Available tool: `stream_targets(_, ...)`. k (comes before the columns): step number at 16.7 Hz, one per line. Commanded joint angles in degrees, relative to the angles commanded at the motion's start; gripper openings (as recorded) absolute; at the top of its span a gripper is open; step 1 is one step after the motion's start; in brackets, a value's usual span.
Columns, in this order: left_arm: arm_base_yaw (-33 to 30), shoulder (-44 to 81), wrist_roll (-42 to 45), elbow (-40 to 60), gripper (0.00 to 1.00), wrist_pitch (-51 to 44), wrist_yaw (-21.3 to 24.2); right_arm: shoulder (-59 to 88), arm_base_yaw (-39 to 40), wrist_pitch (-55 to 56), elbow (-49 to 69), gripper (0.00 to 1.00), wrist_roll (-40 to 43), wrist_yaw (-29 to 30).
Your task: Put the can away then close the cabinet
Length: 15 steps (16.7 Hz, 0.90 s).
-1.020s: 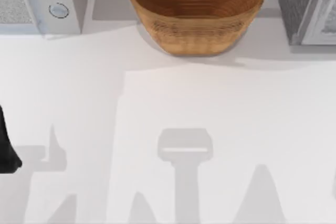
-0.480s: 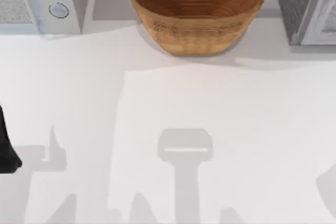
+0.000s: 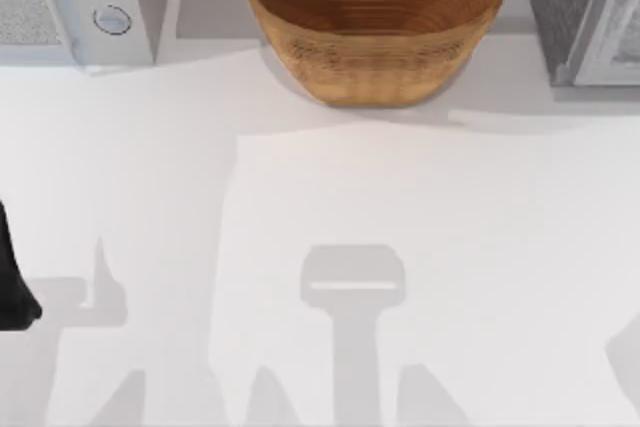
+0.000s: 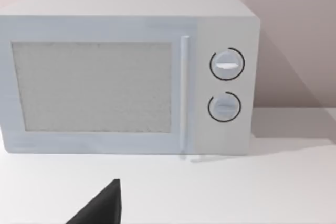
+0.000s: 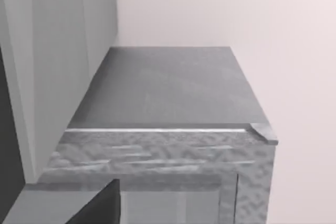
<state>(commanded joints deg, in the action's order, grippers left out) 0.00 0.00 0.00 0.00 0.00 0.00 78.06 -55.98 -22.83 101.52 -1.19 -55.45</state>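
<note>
The can is out of view. The cabinet, grey and textured, stands at the table's back right corner; the right wrist view looks down on the cabinet's flat top from close above. A dark part of my right gripper sits at that view's edge, over the cabinet's front. My left arm is parked at the table's left edge. A dark part of my left gripper points toward the microwave.
A large woven bowl stands at the back middle. A pale microwave with two dials fills the back left corner. Arm shadows lie on the white table near its front edge.
The shadows at the table's front right have shifted, and a new one has appeared at the right edge. The bowl, the microwave and my left arm have stayed put.
</note>
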Motion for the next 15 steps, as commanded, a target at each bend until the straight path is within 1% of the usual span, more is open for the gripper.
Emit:
stream_targets(2, 0.00, 0.00, 0.00, 0.00, 1.00, 0.00, 0.00, -0.12, 4.33, -0.07, 0.23, 1.00, 0.08, 4.32)
stream_targets(6, 0.00, 0.00, 0.00, 0.00, 1.00, 0.00, 0.00, -0.73, 15.45, -0.25, 0.11, 1.00, -0.25, 15.39)
stream_targets(15, 0.00, 0.00, 0.00, 0.00, 1.00, 0.00, 0.00, -0.83, 37.09, -1.67, -0.86, 1.00, 0.03, 36.95)
